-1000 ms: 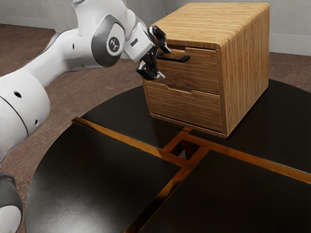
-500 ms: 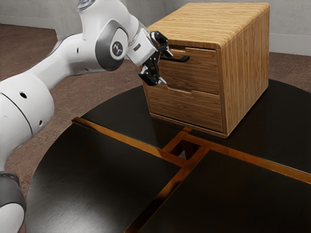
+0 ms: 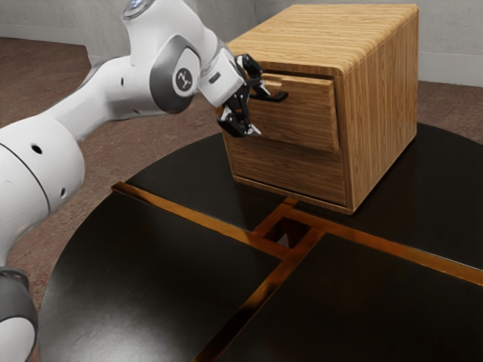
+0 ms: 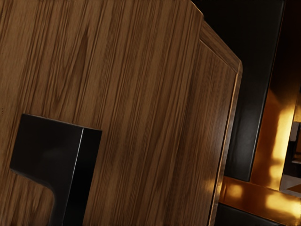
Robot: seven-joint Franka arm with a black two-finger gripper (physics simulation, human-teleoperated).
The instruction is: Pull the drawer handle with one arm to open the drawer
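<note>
The wooden cabinet (image 3: pixel 381 113) stands on the round dark bench (image 3: pixel 151 279), in the upper right of the exterior view. Its top drawer (image 3: pixel 302 113) juts a little way out of the cabinet's front, while the lower drawer (image 3: pixel 294 162) sits flush beneath it.

The white arm (image 3: pixel 113 83) comes in from the upper left and ends at the hand (image 3: pixel 255 102), right against the exterior view's left end of the top drawer. The black fingers are spread wide, one above and one below, and the black handle (image 3: pixel 275 96) sticks out between them. They are hooked around it rather than pinching it.

In the wrist view the handle (image 4: pixel 51 165) shows as a dark block close to the camera, against the striped wood of the drawer front (image 4: pixel 117 94). Past the wood's edge lie the dark bench top (image 4: pixel 254 94) and a glowing orange strip (image 4: pixel 275 141).

Around the cabinet the bench carries orange-brown strips (image 3: pixel 362 241) that meet near the middle of the exterior view, just in front of the cabinet's base. They lie flat, and nothing stands in the drawer's path. Brown floor (image 3: pixel 45 68) shows beyond the bench at the upper left.
</note>
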